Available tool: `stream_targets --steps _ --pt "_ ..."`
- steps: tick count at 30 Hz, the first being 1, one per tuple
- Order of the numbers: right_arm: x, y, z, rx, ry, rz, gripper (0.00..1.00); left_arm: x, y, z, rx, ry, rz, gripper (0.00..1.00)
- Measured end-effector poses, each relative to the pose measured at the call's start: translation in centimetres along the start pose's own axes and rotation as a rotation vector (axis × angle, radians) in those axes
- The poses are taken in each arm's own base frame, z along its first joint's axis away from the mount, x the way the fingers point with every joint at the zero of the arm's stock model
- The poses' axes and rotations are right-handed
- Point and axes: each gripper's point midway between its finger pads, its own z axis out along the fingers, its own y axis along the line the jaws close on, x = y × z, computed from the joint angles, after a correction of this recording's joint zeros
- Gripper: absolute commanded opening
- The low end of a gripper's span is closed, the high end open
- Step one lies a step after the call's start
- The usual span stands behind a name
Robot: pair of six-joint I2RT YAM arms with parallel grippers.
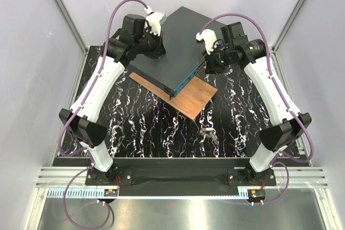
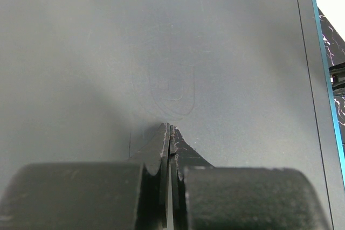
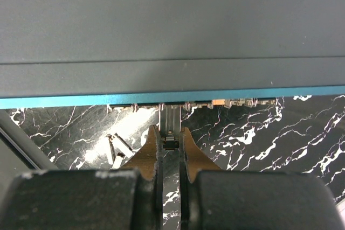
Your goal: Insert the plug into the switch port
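Fingers [image 2: 159, 152] of the left gripper [image 2: 170, 133], left wrist view: clenched on nothing. The tips appear to press on the dark grey-teal top of the switch [image 2: 161, 52], a large flat rectangular box spreading ahead of them.

Right wrist view: fingers [image 3: 148, 154] of the right gripper [image 3: 171, 133] pinch a small clear plastic plug [image 3: 170, 118]. Its nose meets the port row [image 3: 215, 102] just ahead of the tips. Seated? Cannot tell. A small pale loose piece [image 3: 115, 152] lies left of the fingers.

Top view: thin brown wooden board [image 1: 191, 99] beneath the switch, just beside the right fingers.

Judgement: alignment done; the push home is likely left.

Count: one switch, one board, one held plug, one loose piece.
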Motion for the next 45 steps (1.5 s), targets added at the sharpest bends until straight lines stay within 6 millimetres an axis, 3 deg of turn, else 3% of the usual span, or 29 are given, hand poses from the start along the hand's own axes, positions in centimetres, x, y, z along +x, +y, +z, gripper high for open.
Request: stream_targets --steps 10,18,22,29,31,33,34,35,37,42,45 --pt "-0.9 0.0 1.0 -0.028 -0.023 -0.002 0.02 0.0 0.1 0.0 0.009 -0.001 -0.012 0.00" --pt "-1.1 0.2 1.0 -0.040 -0.029 -0.011 0.47 -0.1 0.9 -0.2 0.001 -0.004 -0.035 0.00" --pt "-1.1 0.3 0.8 -0.039 -0.033 -0.020 0.58 -0.1 1.4 -0.3 -0.005 -0.006 -0.048 0.00" --pt "-0.3 0.7 -0.6 -0.040 -0.032 -0.021 0.64 -0.2 1.5 -0.4 -0.005 -0.007 -0.050 0.00" --pt "0.3 0.5 -1.2 -0.041 -0.029 -0.003 0.63 -0.1 1.5 -0.3 -0.004 -0.006 -0.050 0.00" --pt "1.4 -0.1 -1.8 -0.034 -0.017 0.025 0.52 -0.1 1.5 -0.3 -0.004 -0.006 -0.050 0.00" --pt "1.9 -0.5 -2.1 -0.028 -0.011 0.041 0.45 -0.1 1.5 -0.3 -0.004 -0.006 -0.050 0.00" --pt "2.4 -0.7 -2.3 -0.024 -0.007 0.057 0.27 -0.1 1.5 -0.3 -0.004 -0.006 -0.051 0.00" --pt "2.8 -1.3 -2.5 -0.016 -0.005 0.076 0.14 -0.1 1.5 -0.3 -0.003 -0.006 -0.051 0.00" --pt "2.4 -0.9 -2.5 -0.044 -0.028 0.114 0.01 -0.1 1.5 -0.3 -0.002 -0.006 -0.051 0.00" --pt "1.9 -0.3 -2.4 -0.077 -0.044 0.135 0.00 -0.1 1.5 -0.3 -0.001 -0.006 -0.051 0.00"
